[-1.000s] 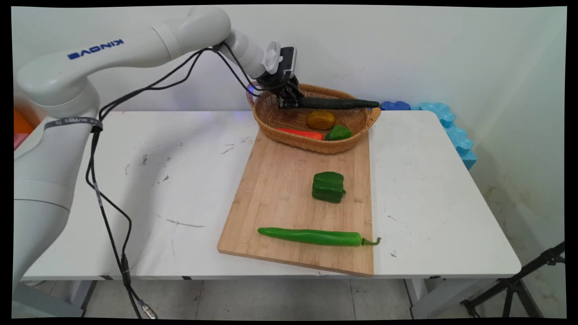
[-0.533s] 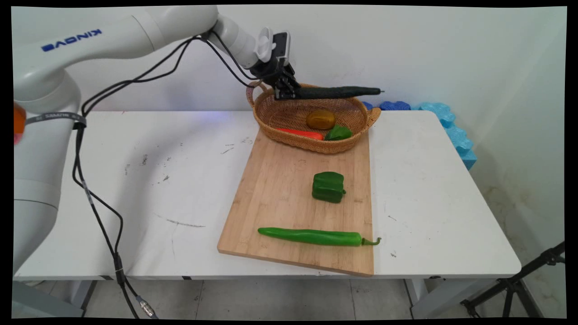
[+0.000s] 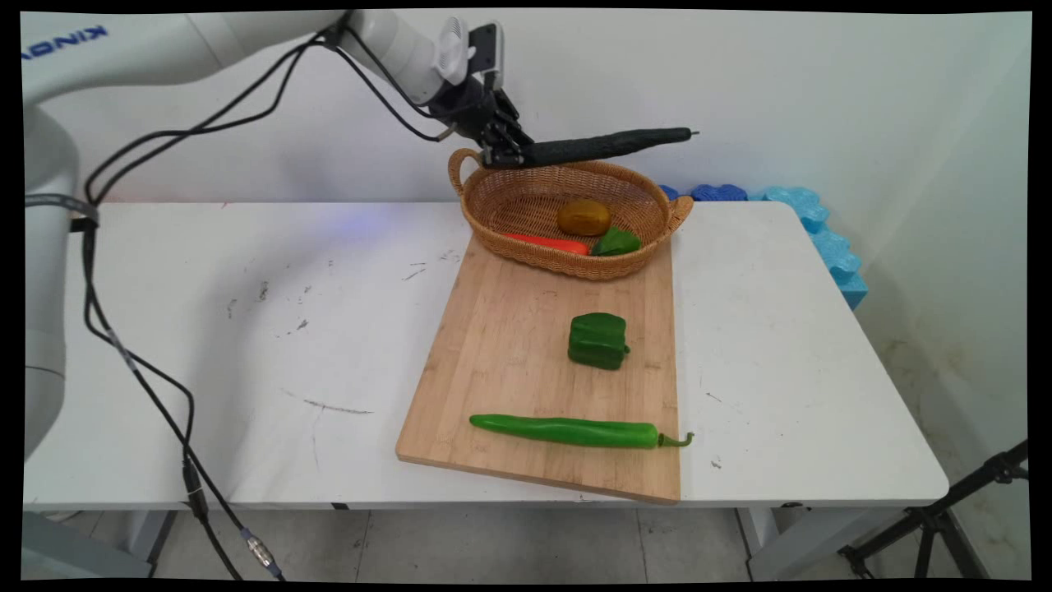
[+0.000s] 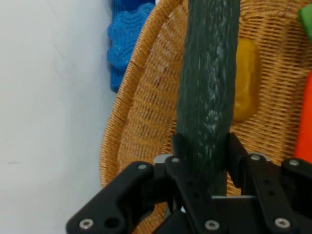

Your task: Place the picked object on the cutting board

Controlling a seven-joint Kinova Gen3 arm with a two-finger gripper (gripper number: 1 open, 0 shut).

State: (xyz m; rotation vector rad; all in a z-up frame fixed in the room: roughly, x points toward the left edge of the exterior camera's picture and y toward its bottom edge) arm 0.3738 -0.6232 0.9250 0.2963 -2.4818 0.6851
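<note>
Pincer: my pincer (image 3: 500, 154) is clenched on 1 dark cucumber (image 3: 604, 145), held above the basket (image 3: 493, 215).
Basket: 3 vegetables inside.
Board (image 3: 501, 362): 2 green peppers, nearer than the basket.

I'm looking into a lab test bay, not a kitchen: a scuffed white table (image 3: 246, 345) against a bare white wall (image 3: 781, 90), blue foam blocks (image 3: 822, 234) stacked at its far corner, a black tripod leg (image 3: 945, 518) on the tiled floor, and cables (image 3: 148, 386) hanging off the arm.
</note>
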